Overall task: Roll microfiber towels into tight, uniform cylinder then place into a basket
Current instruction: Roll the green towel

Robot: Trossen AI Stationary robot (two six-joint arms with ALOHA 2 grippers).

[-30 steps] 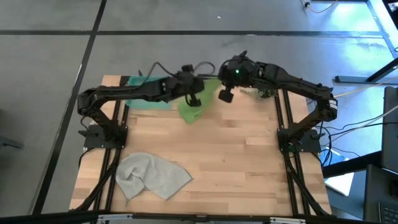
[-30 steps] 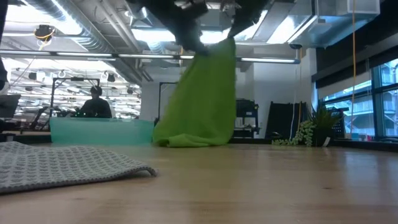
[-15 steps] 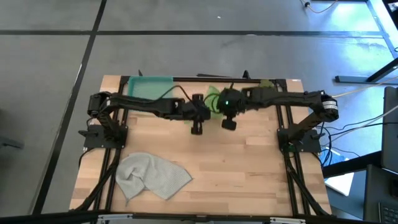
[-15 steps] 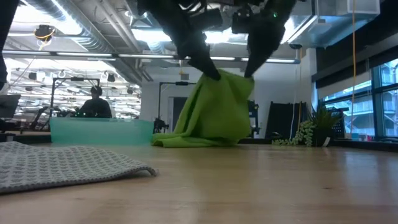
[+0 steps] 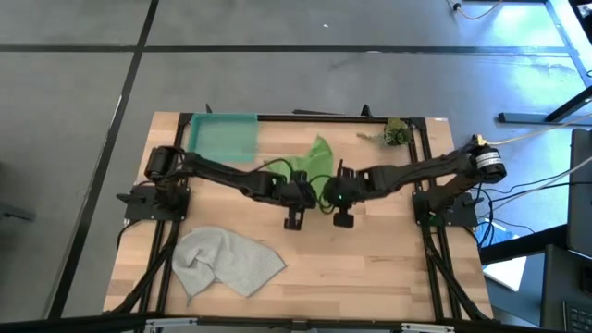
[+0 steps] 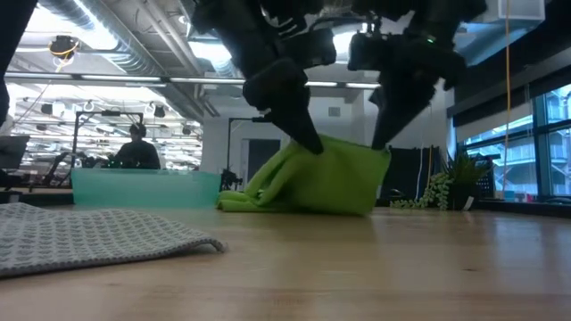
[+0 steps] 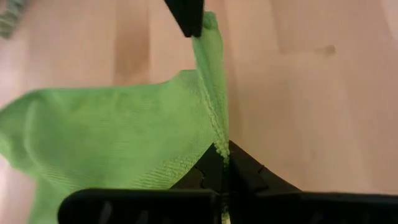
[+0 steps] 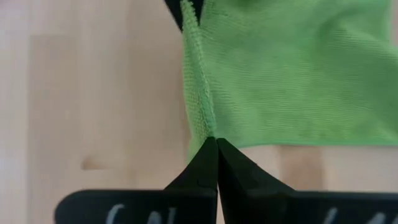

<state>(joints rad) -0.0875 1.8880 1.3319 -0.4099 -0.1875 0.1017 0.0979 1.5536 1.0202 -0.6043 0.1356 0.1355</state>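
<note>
Grippers, left and right, pinch green towel's near edge

Tabletop centre: left gripper and right gripper side by side, lime green towel between them, trailing toward 12 o'clock. Basket at 11 o'clock. Grey towel crumpled at 8 o'clock. Plant sprig at 1 o'clock.

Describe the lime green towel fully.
The lime green towel is soft, finely ribbed microfiber, rumpled rather than rolled. It lies mid-table, right of the basket. The left gripper and right gripper each pinch a corner, stretching one edge taut between them, just above the table; the rest trails on the wood.
</note>
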